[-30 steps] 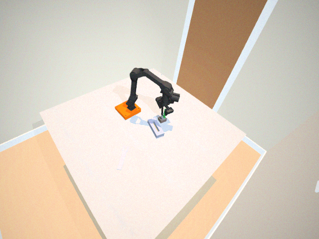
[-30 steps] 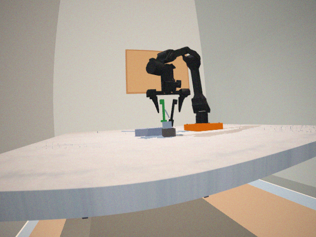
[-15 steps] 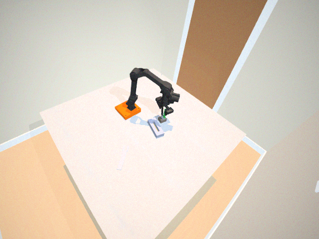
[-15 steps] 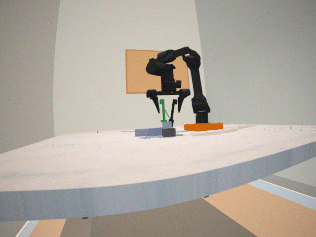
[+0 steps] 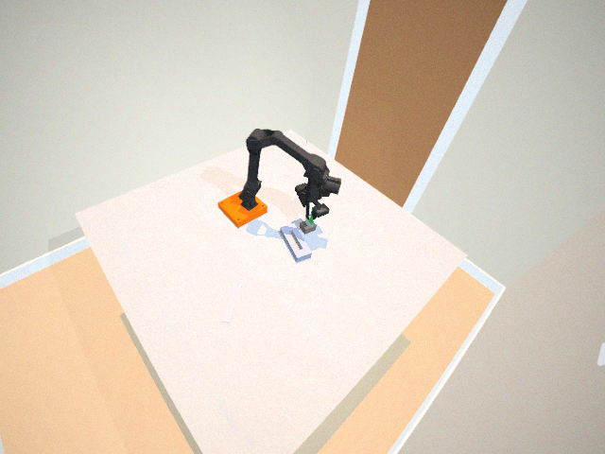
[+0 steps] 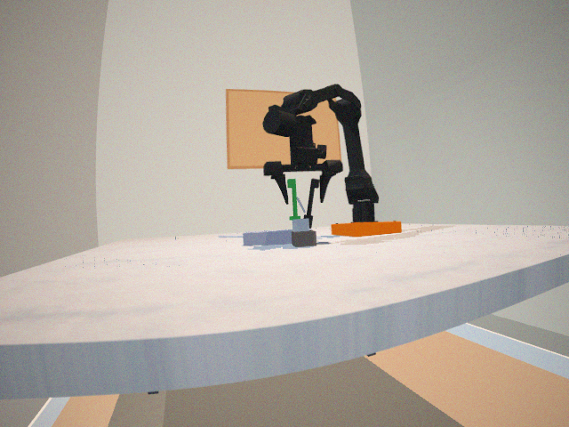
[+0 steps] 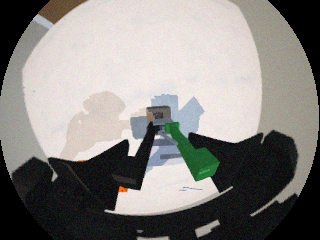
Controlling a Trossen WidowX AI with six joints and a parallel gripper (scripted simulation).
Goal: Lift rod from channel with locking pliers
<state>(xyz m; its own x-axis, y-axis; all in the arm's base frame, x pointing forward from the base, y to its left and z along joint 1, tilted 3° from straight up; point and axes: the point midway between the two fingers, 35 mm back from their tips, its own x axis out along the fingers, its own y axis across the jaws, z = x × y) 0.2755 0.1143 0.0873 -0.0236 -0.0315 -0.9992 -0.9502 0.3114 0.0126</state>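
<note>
Straddling pliers (image 5: 311, 217) (image 6: 294, 199) (image 7: 192, 152), the spread pincer (image 5: 314, 215) (image 6: 304, 202) (image 7: 159, 139); plier jaws hidden in the holster (image 5: 307, 227) (image 6: 303, 238) (image 7: 158, 109).

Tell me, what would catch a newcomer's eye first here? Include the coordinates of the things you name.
Probably the bright orange base (image 5: 227, 207) (image 6: 366, 229) on the pale table, with the black arm (image 5: 296, 149) (image 6: 351, 138) arching up from it. Next comes the green handle (image 6: 294, 202) (image 7: 192, 155) of the pliers, standing up from the small dark holster (image 5: 307, 227) (image 6: 303, 238) (image 7: 151, 109), between the open gripper's (image 6: 305, 202) two black fingers.
</note>
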